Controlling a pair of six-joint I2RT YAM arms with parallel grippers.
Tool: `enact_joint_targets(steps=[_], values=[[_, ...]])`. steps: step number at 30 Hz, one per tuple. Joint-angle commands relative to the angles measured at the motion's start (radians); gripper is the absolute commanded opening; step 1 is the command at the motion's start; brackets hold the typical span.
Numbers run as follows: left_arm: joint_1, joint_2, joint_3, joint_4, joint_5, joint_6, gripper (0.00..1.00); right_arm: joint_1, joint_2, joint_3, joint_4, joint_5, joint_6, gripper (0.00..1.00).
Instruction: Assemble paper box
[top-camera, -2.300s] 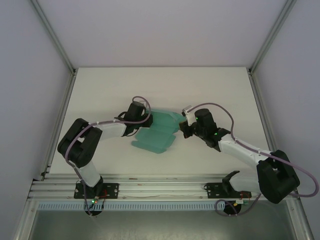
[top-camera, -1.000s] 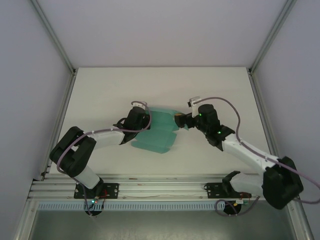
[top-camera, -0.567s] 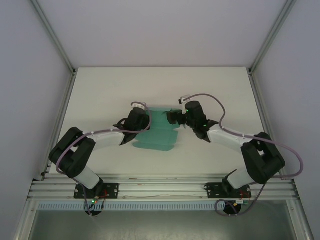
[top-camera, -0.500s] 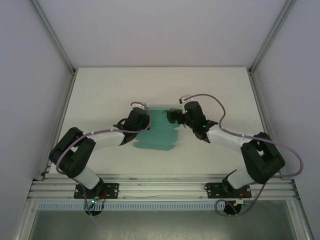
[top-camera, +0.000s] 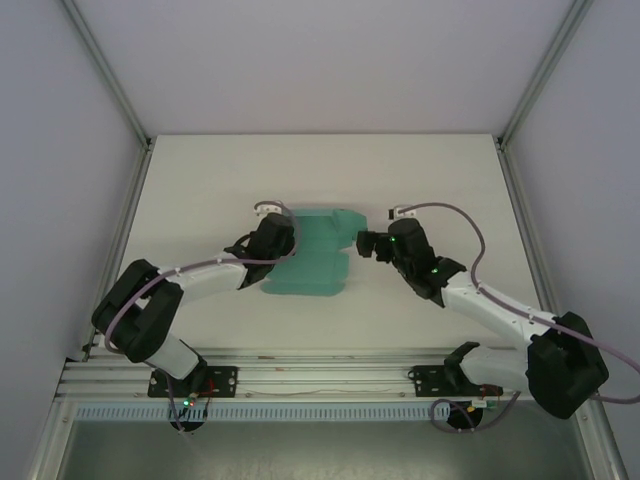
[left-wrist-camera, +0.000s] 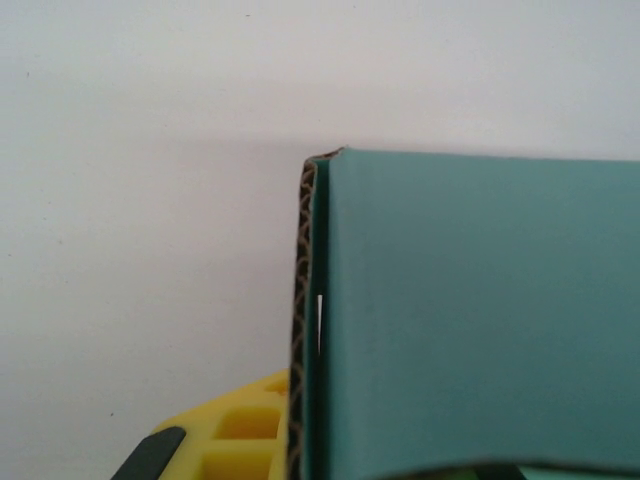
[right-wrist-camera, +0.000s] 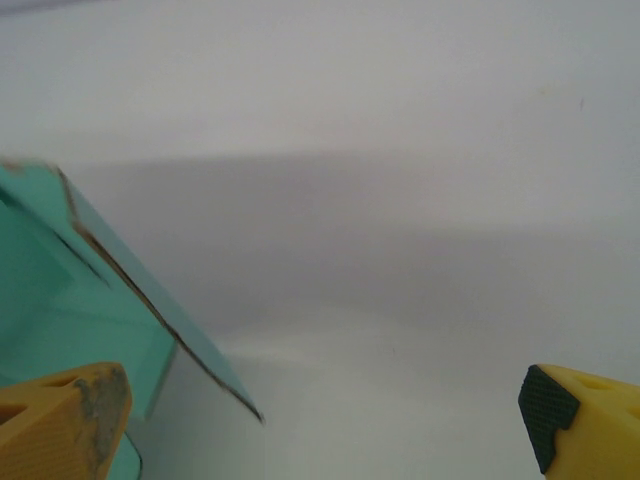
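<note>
The teal-green paper box (top-camera: 312, 262) lies partly folded in the middle of the white table (top-camera: 430, 180). My left gripper (top-camera: 284, 238) sits at its left edge, shut on the card. In the left wrist view the card (left-wrist-camera: 480, 310) rises from the jaws with its corrugated edge showing, one yellow finger (left-wrist-camera: 230, 430) beside it and the other finger hidden. My right gripper (top-camera: 363, 243) hangs just right of the box, open and apart from it. In the right wrist view its fingers (right-wrist-camera: 60, 420) stand wide with only table between them, and a teal flap (right-wrist-camera: 60, 300) shows at the left.
Aluminium frame posts (top-camera: 118, 110) and pale walls bound the table on three sides. A rail (top-camera: 320, 380) carrying both arm bases runs along the near edge. Bare table lies behind the box and to the right of my right arm.
My right gripper has let go of the box's right side and drawn back to the right. The flap at the back right corner now stands up. My left gripper kept its hold and shifted slightly back.
</note>
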Motion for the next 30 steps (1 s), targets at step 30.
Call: enact_joint_targets(steps=[30], values=[[-0.011,0.029,0.056,-0.032,0.051,-0.016,0.0,0.077,0.439,0.251,0.114,0.032,-0.121,1.0]])
